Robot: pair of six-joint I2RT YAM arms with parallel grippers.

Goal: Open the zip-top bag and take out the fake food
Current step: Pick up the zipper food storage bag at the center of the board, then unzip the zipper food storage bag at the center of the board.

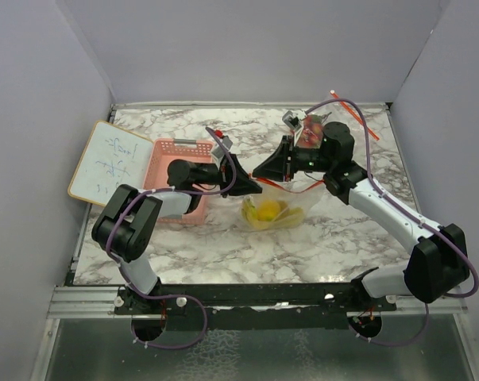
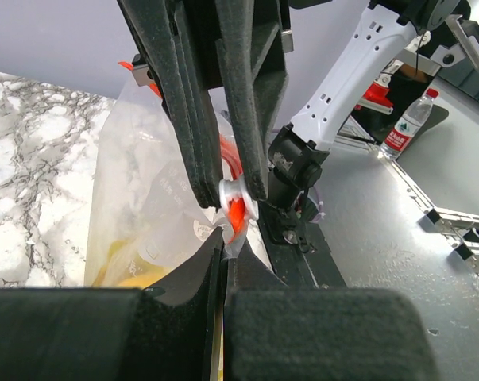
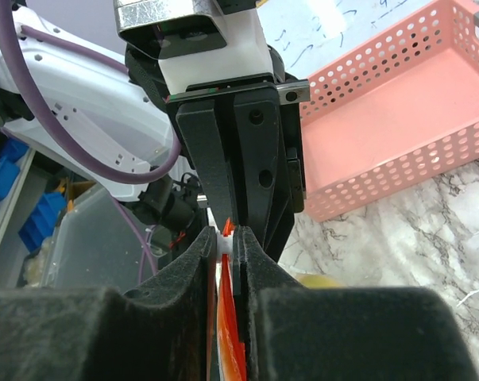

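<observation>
The bag (image 1: 293,198) was clear, its zip (image 2: 236,211) orange-red. Yellow fake food (image 1: 267,210) lay below the left gripper (image 1: 249,187) (pink basket (image 1: 175,149) beside it).

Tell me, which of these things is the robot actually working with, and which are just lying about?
In the job: the bag, the yellow toy food inside it, the left gripper and right gripper, both shut on the bag's top edge.
Lying about: the pink basket, the whiteboard.
</observation>
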